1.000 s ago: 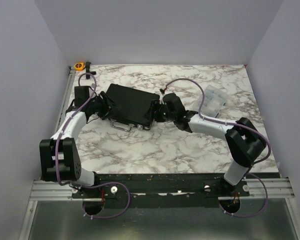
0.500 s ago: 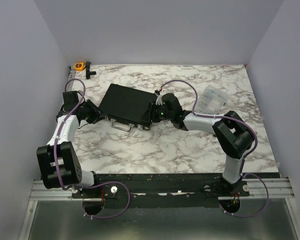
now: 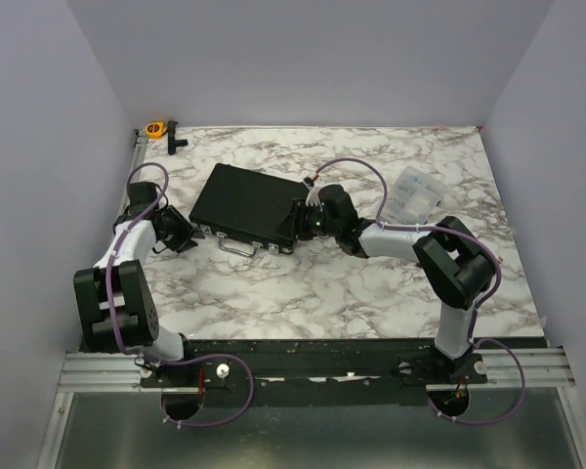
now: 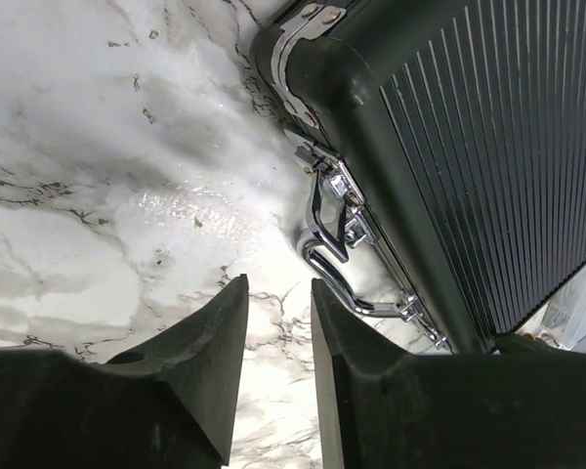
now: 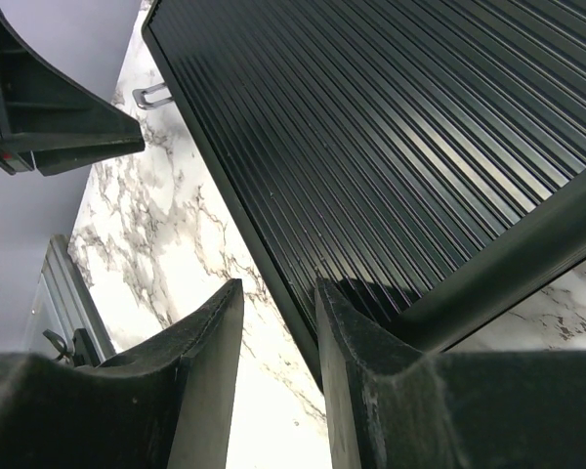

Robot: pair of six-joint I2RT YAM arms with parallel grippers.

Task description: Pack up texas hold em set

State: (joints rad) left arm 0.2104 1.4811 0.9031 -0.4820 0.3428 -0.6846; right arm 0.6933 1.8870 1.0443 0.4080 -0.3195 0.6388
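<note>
Your left hand (image 4: 278, 285) hangs narrow and empty by the latch (image 4: 337, 195). Your right hand (image 5: 278, 288) is part open at the case (image 3: 249, 203) edge, maybe pinching it. Shove sideways and the case skids.

The marble bench (image 3: 332, 283) carries a shut case (image 3: 249, 203) near centre, bag (image 3: 415, 193) at two o'clock, tape roll (image 3: 155, 128) at eleven.
</note>
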